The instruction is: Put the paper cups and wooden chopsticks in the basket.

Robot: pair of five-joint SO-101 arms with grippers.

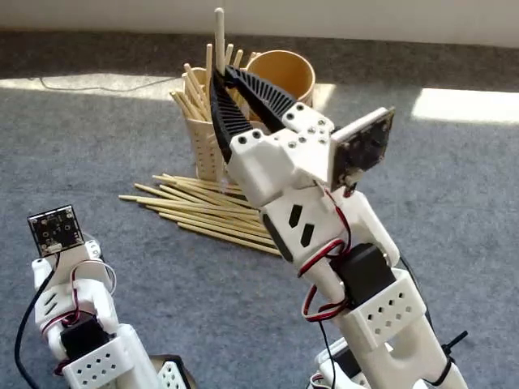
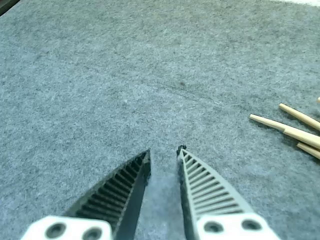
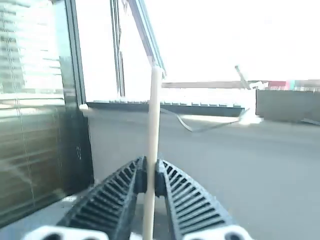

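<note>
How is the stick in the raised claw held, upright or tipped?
Roughly upright. The chopstick stands vertical, pinched in the right gripper, its tip pointing up above the basket.

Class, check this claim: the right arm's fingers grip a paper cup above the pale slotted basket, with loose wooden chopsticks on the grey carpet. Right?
No. The right arm's fingers grip one pale wooden chopstick, held upright, instead; the right wrist view shows it. The rest stands.
</note>
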